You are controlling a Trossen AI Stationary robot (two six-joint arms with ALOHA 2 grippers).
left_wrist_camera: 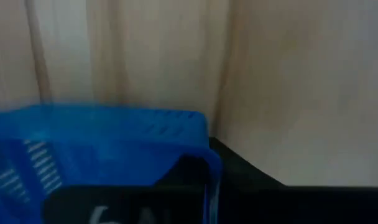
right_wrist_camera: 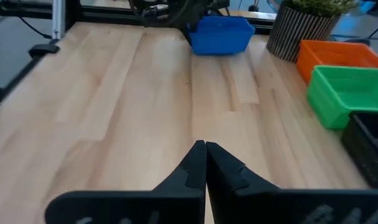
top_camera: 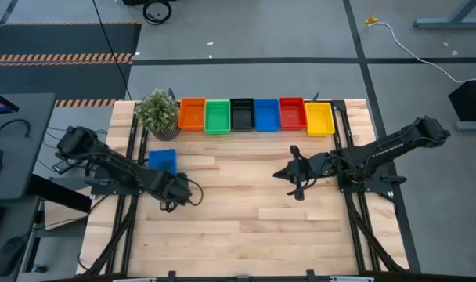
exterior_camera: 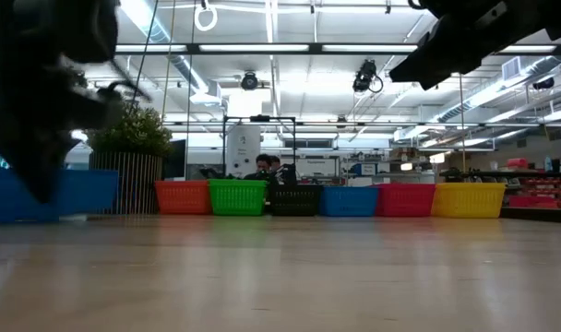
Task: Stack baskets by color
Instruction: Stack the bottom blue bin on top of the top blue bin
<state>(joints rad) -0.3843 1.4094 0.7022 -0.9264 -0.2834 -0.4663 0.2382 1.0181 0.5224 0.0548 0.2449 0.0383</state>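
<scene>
Six baskets sit in a row along the far edge of the table (top_camera: 246,227): orange basket (top_camera: 192,113), green basket (top_camera: 217,116), black basket (top_camera: 242,114), blue basket in the row (top_camera: 266,114), red basket (top_camera: 292,113), yellow basket (top_camera: 319,118), touching or nearly touching side by side, with a potted plant (top_camera: 157,110) just beside the orange end. Whether each of these is already a stacked pair cannot be told from above or from the low view. One loose blue basket (top_camera: 162,160) is apart from the row, on the left side of the table, near the plant. The left gripper (top_camera: 178,192) is low over the table just beside that loose basket; in the left wrist view the blue rim (left_wrist_camera: 114,118) fills the lower part right at the dark fingers, and the jaws look clamped down, probably on the basket wall, though the contact itself is not clear. The right gripper (right_wrist_camera: 206,158) hovers over bare wood mid-table, fingers pressed together, holding nothing, waiting. Judgement: task looks late-stage, only the loose blue basket is visibly left, needing a lift and a drop into the blue one in the row; the others appear placed.
</scene>
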